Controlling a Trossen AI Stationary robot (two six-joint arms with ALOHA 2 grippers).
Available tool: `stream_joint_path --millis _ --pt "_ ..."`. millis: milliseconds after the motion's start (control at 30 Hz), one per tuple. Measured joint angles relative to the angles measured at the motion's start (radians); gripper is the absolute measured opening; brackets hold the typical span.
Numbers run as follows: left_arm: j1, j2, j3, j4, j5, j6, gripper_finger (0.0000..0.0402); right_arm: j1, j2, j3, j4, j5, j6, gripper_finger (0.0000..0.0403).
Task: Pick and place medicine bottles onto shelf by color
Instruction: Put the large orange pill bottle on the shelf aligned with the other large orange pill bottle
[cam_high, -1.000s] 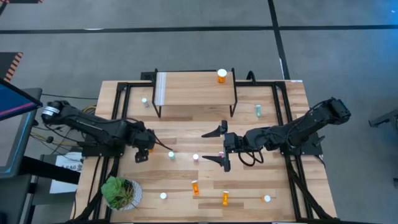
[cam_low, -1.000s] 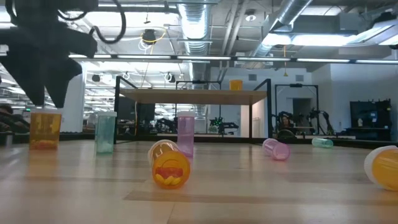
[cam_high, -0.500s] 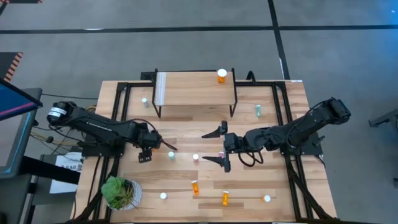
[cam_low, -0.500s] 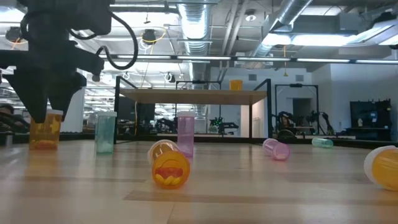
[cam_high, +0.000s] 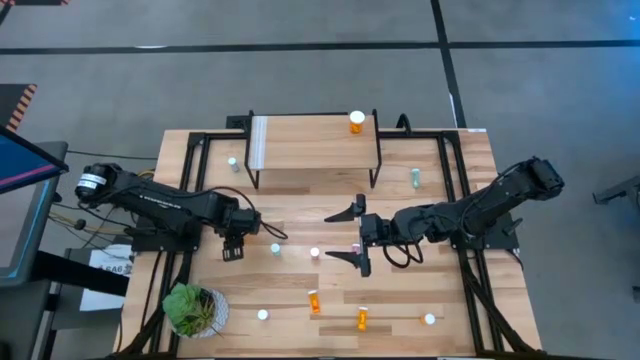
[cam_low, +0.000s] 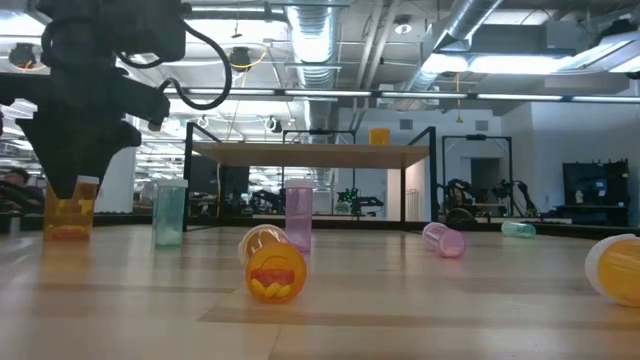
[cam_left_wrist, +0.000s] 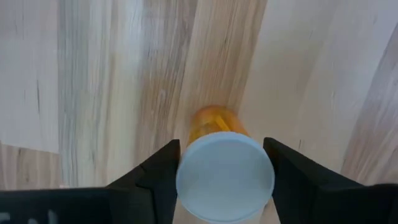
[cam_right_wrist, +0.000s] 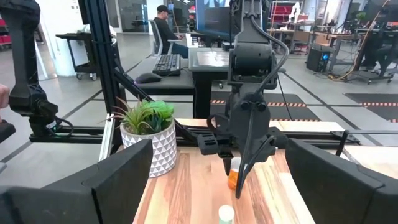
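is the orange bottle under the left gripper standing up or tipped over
Upright: the orange bottle shows its white cap end-on between the open left gripper's fingers, standing on the table.

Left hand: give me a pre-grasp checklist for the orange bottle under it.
1. Orange bottle upright, white cap up: ok.
2. Left hand centred, one finger on each side of the cap: ok.
3. Fingers open wider than the cap: not ok.
4. Hand low enough to grip the body rather than the cap: cannot tell.
5. Nearest neighbour, the green bottle, clear of the fingers: ok.
6. Right hand open, waiting mid-table, away from the left: ok.
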Motion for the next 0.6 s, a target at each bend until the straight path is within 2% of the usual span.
stream_joint_path --millis 133,333,600 --pt "0.001 0.001 0.014 -0.018 -0.003 0.001 0.0179 0.0 0.0 0.0 0.0 0.0 0.0 0.0391" --pt "0.001 0.001 0.142 -0.11 -0.027 0.029 0.0219 0.0 0.005 0.0 -0.001 0.0 0.0 0.0391" --pt "0.001 0.001 0.384 -0.181 -0.034 0.122 0.0188 -0.001 0.005 0.0 -0.01 0.0 0.13 0.0391"
